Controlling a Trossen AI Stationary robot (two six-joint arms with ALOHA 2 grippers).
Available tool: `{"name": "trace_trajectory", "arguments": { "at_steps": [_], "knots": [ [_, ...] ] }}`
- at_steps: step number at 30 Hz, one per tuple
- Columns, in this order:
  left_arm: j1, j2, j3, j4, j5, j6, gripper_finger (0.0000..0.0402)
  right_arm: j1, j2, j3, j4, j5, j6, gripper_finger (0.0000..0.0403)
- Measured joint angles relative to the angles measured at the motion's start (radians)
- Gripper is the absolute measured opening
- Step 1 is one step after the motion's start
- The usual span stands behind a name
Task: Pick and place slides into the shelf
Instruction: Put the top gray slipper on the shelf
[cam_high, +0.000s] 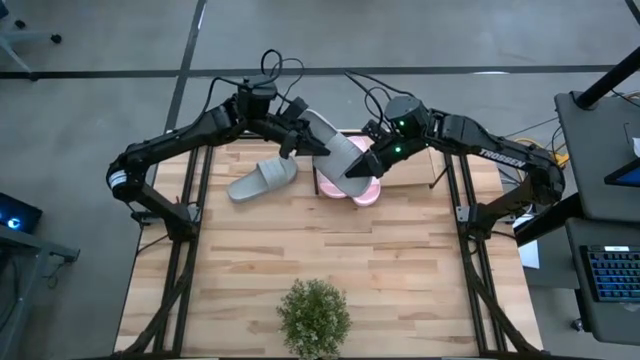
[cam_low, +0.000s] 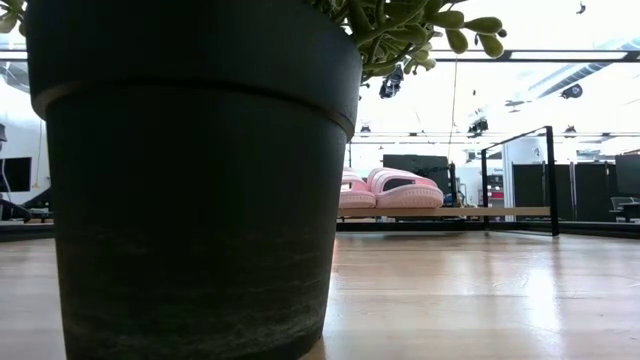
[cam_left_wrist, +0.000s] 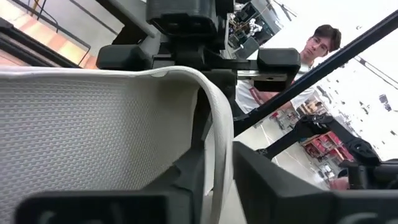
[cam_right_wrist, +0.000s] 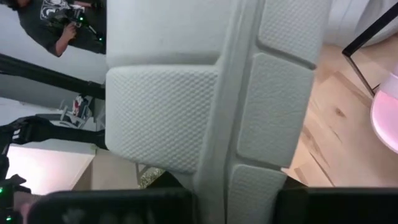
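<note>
A light grey slide (cam_high: 333, 148) is held in the air between my two grippers, above the far middle of the table. My left gripper (cam_high: 297, 138) is shut on its far-left end and my right gripper (cam_high: 366, 163) on its near-right end. Its textured surface fills the left wrist view (cam_left_wrist: 93, 130) and its blocked sole fills the right wrist view (cam_right_wrist: 161, 112). The second grey slide (cam_high: 262, 180) lies flat on the table to the left. The pink pair (cam_high: 362, 188) rests on the shelf (cam_low: 450, 212), partly under the held slide. My left gripper pinches the grey slide's far-left end (cam_high: 308, 126) between its two fingers, and the slide's rim (cam_left_wrist: 217, 143) runs between them. It comes from the table's left side. The slide is lifted clear. My right gripper is shut on the slide's near-right end (cam_high: 354, 166), coming from the table's right side. The sole (cam_right_wrist: 211, 174) runs down between the fingers; the place of contact is hidden at the picture's bottom edge. The slide is clear of the table.
A potted plant (cam_high: 314, 315) stands at the table's near edge, and its dark pot (cam_low: 190, 180) blocks much of the low view. Thin black shelf uprights (cam_low: 550, 180) stand at the far right. A person (cam_left_wrist: 317, 46) stands beyond the table.
</note>
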Motion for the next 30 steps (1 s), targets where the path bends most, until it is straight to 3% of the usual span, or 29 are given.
{"name": "trace_trajectory", "arguments": {
  "at_steps": [5,13,19,25,30],
  "knots": [
    [0.002,0.000,-0.002,0.028,0.070,0.005,0.0151,0.000,-0.004,0.000,0.002,-0.006,-0.003,0.0034],
    [0.014,-0.021,-0.002,0.014,0.054,0.037,0.0255,-0.024,-0.073,-0.001,-0.041,0.085,-0.017,0.0034],
    [0.022,-0.037,-0.009,-0.009,0.059,0.084,0.0276,-0.054,-0.174,0.004,-0.082,0.178,-0.023,0.0034],
    [0.022,-0.059,-0.024,-0.065,0.063,0.094,0.0276,-0.052,-0.269,-0.001,-0.127,0.344,0.017,0.0034],
    [-0.003,-0.058,-0.027,-0.078,0.063,0.098,0.0276,-0.045,-0.358,-0.073,-0.087,0.456,0.083,0.0034]
  ]
}}
